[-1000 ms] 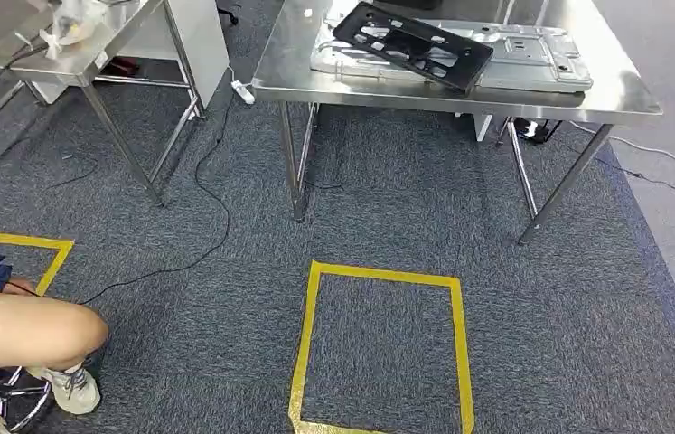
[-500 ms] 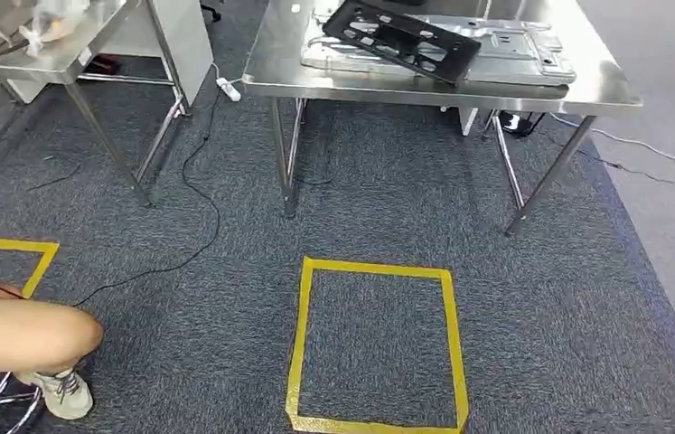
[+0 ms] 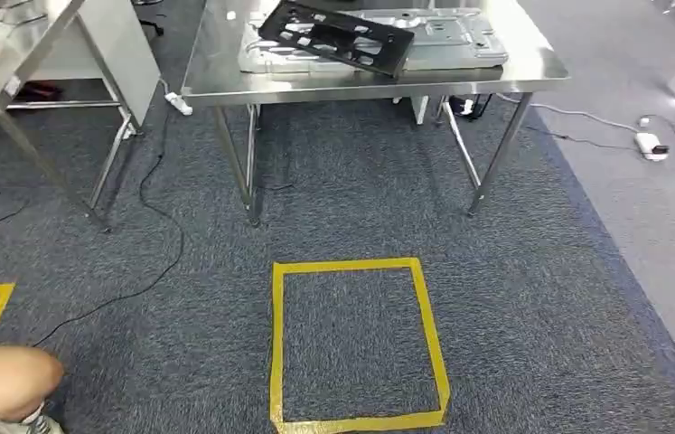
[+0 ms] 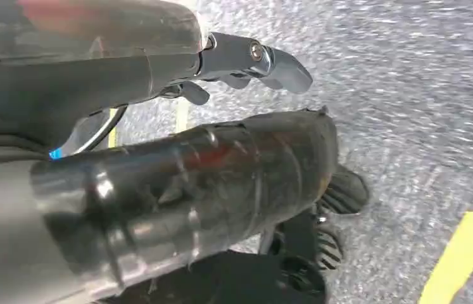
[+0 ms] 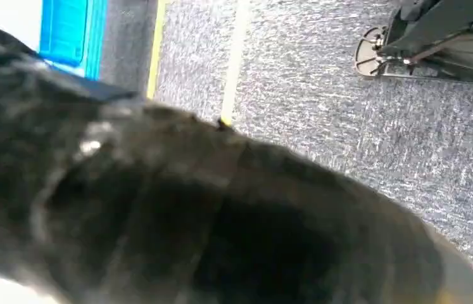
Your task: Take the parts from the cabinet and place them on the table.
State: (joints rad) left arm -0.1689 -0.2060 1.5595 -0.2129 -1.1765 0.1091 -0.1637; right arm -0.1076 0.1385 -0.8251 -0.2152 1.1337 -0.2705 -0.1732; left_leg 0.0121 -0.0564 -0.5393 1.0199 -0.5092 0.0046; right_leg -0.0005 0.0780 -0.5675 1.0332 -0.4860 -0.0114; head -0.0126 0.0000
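A: Item: black part (image 3: 335,35), lying across the silver part (image 3: 424,36) at the table (image 3: 360,84) near edge, overhanging nothing.
B: Left hand (image 4: 246,60): fingers curled, holding nothing. Right hand: cannot tell.
A: Risk: another part placed there could slide the black one off.

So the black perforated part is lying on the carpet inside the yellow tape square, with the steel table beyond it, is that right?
Not quite. In the head view the black perforated part lies on the steel table, resting across a silver metal panel. The yellow tape square on the carpet in front of the table holds nothing.
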